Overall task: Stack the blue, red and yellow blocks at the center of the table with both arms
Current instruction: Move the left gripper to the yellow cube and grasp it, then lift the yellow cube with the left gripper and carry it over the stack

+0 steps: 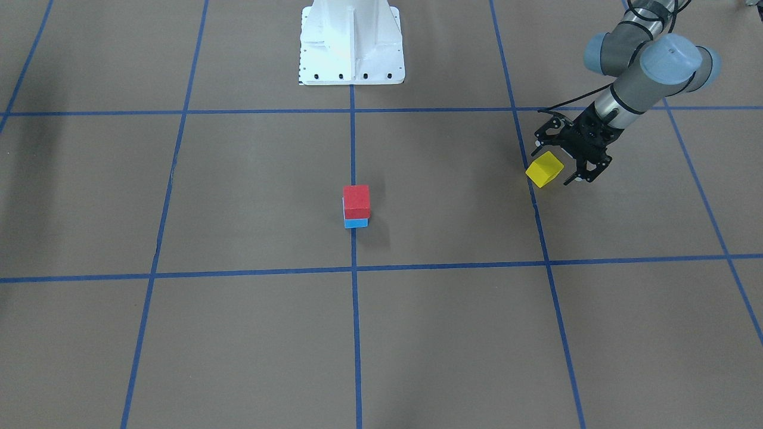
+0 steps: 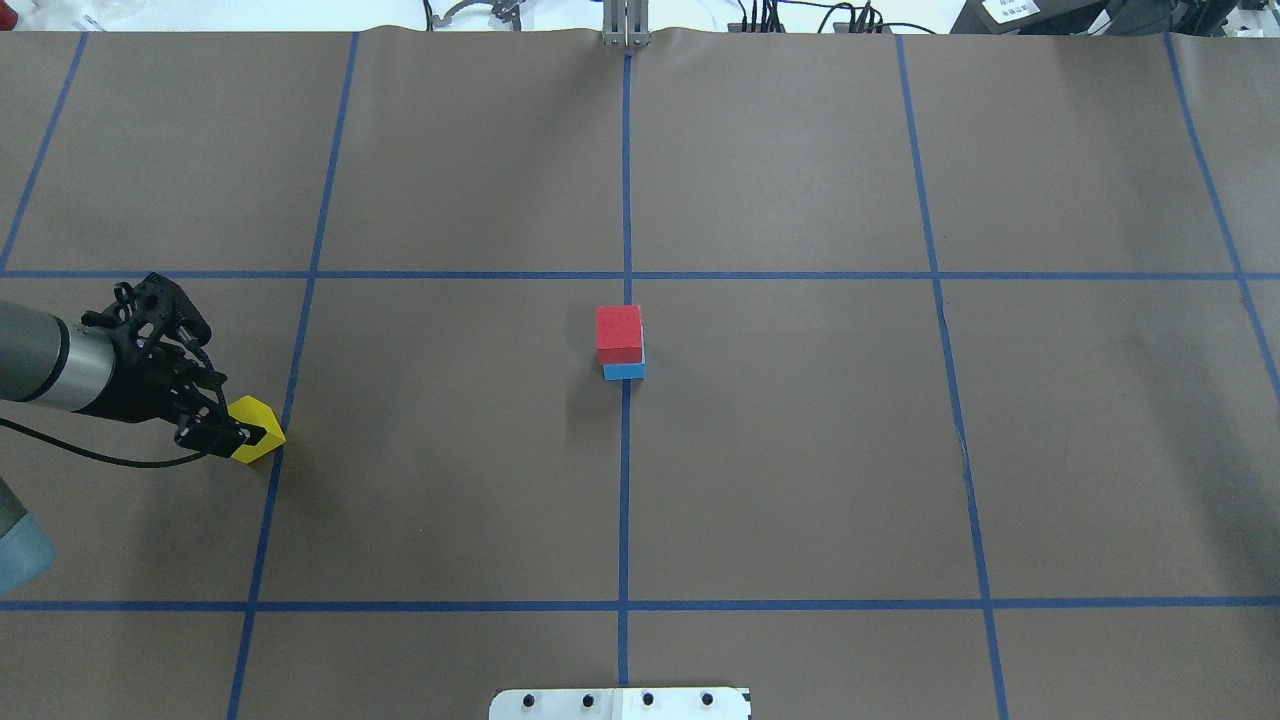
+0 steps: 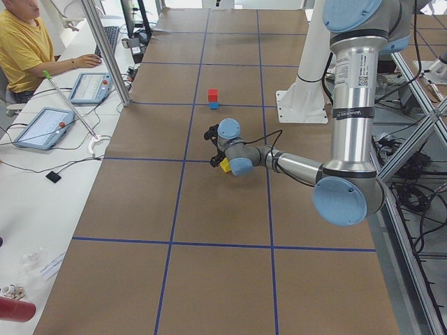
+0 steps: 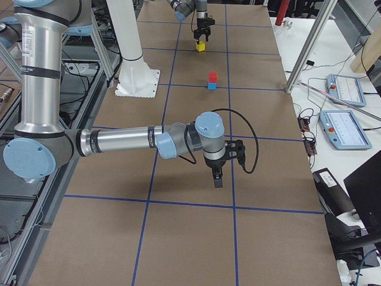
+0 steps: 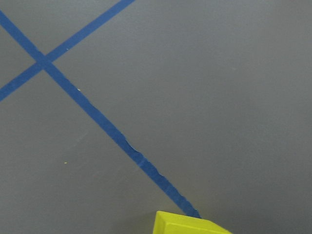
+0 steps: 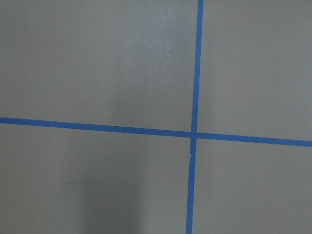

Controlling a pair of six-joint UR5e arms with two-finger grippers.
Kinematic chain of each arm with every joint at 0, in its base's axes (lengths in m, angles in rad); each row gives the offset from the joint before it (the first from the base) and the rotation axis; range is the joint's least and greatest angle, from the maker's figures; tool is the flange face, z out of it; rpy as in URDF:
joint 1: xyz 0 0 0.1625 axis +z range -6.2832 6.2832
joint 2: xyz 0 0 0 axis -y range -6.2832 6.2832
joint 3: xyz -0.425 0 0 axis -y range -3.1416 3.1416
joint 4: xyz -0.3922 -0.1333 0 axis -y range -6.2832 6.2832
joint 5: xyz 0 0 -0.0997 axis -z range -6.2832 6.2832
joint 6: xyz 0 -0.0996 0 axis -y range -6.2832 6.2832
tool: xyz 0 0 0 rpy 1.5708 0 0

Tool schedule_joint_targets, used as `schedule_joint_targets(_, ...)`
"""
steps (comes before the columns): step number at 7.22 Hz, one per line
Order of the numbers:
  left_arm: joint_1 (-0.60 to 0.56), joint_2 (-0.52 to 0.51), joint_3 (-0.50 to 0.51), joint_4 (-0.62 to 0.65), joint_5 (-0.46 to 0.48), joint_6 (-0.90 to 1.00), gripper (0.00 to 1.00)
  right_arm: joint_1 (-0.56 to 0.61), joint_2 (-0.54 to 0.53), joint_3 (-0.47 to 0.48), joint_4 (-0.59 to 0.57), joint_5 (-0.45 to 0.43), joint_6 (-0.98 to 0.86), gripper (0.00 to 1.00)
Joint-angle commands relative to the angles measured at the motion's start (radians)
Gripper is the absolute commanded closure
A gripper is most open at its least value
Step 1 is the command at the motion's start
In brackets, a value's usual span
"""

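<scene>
A red block [image 1: 356, 201] sits on top of a blue block [image 1: 356, 223] at the table's center, on the middle tape line; the stack also shows in the overhead view [image 2: 619, 332]. My left gripper [image 1: 557, 164] is open at a yellow block [image 1: 543, 169] and does not hold it yet, far to the stack's left in the overhead view [image 2: 252, 412]. The block's top edge shows at the bottom of the left wrist view [image 5: 190, 225]. My right gripper [image 4: 215, 173] shows only in the exterior right view, low over bare table; it is open.
Blue tape lines [image 2: 625, 480] divide the brown table into squares. The white robot base [image 1: 351, 42] stands at the robot's edge of the table. An operator [image 3: 24, 49] sits with tablets beside the table's far side.
</scene>
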Motion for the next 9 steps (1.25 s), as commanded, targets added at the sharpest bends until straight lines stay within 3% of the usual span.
schedule_joint_targets(1, 0.026, -0.001, 0.008, 0.000, 0.004, 0.004, 0.05, 0.000, 0.000, -0.001, 0.000, 0.000, 0.000, 0.00)
schedule_joint_targets(2, 0.032, -0.001, 0.017, -0.001, 0.018, 0.004, 0.09, 0.000, -0.002, -0.001, 0.000, 0.000, 0.000, 0.00)
schedule_joint_targets(3, 0.037, -0.001, 0.019, 0.000, 0.025, 0.004, 0.30, 0.000, -0.002, -0.001, 0.000, 0.000, 0.000, 0.00)
schedule_joint_targets(4, 0.035, -0.001, 0.019, -0.001, 0.027, 0.004, 0.69, 0.000, -0.002, -0.001, 0.000, 0.000, 0.000, 0.00)
schedule_joint_targets(5, 0.035, -0.007, 0.008, -0.001, 0.018, 0.001, 1.00, 0.000, 0.000, 0.001, 0.000, 0.000, 0.000, 0.00)
schedule_joint_targets(7, 0.009, -0.049, -0.036, 0.070, -0.033, -0.028, 1.00, 0.000, 0.000, 0.001, 0.000, 0.001, 0.000, 0.00)
schedule_joint_targets(9, -0.011, -0.219, -0.119, 0.297, -0.022, -0.323, 1.00, 0.000, -0.008, 0.001, 0.000, 0.003, -0.001, 0.00)
